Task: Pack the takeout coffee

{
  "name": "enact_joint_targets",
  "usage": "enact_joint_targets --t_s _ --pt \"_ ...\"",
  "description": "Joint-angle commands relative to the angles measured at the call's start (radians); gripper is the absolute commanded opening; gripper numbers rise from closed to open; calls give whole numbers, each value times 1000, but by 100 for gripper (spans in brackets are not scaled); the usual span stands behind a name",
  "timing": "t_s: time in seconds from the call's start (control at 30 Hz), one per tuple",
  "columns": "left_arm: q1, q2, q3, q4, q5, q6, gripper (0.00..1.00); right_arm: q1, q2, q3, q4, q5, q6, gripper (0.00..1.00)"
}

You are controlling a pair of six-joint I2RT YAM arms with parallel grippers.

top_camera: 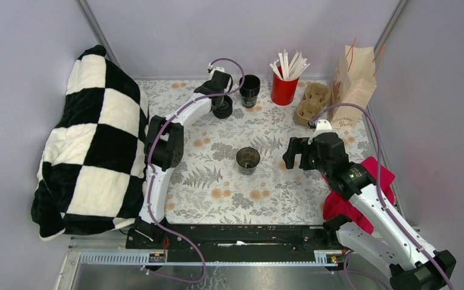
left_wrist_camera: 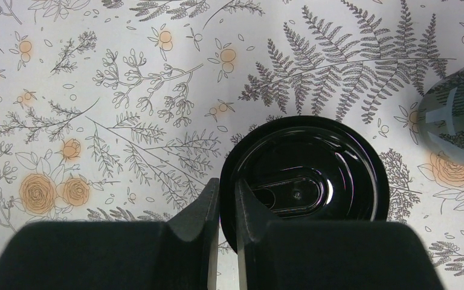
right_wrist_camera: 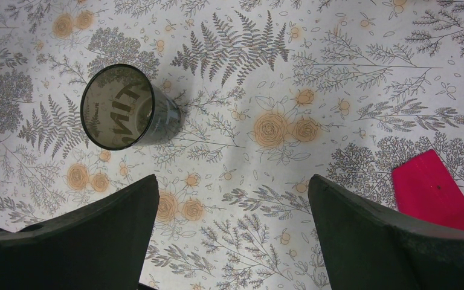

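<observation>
The coffee cup (top_camera: 248,160) stands upright on the flowered bench (top_camera: 217,187), without a cover. It is nearer to the arm bases than the red cup (top_camera: 284,89) and a little to its left. The red cup holds white sticks (top_camera: 289,63).

The black lid (left_wrist_camera: 305,181) is held above the bench by the left gripper, to the left of the red cup. Between the lid and the red cup stands a stack of black cups (top_camera: 249,90). The left gripper (left_wrist_camera: 226,196) is over the left edge of the lid. Its jaws are nearly together, with the rim of the lid between them.

The right gripper (right_wrist_camera: 232,181) hangs above the bench, nearer to the bases than the red cup and slightly to its right. Its jaws are wide apart and hold nothing.

Just to the right of the red cup is a brown cup carrier (top_camera: 313,101), and beyond it a paper bag (top_camera: 353,81) stands upright. A red cloth (right_wrist_camera: 435,193) lies under the right arm. A black and white checked blanket (top_camera: 90,145) is far to the left of the red cup.
</observation>
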Motion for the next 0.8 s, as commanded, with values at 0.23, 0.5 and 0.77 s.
enact_joint_targets --t_s 0.23,0.5,0.77 --pt "-4 -54 90 -36 -5 -5 3 2 -8 8 23 9 -13 100" --pt "1 -36 125 -63 27 2 0 2 -8 4 26 6 -11 100" --pt "7 -5 137 -75 -2 28 1 2 17 12 65 -9 4 100"
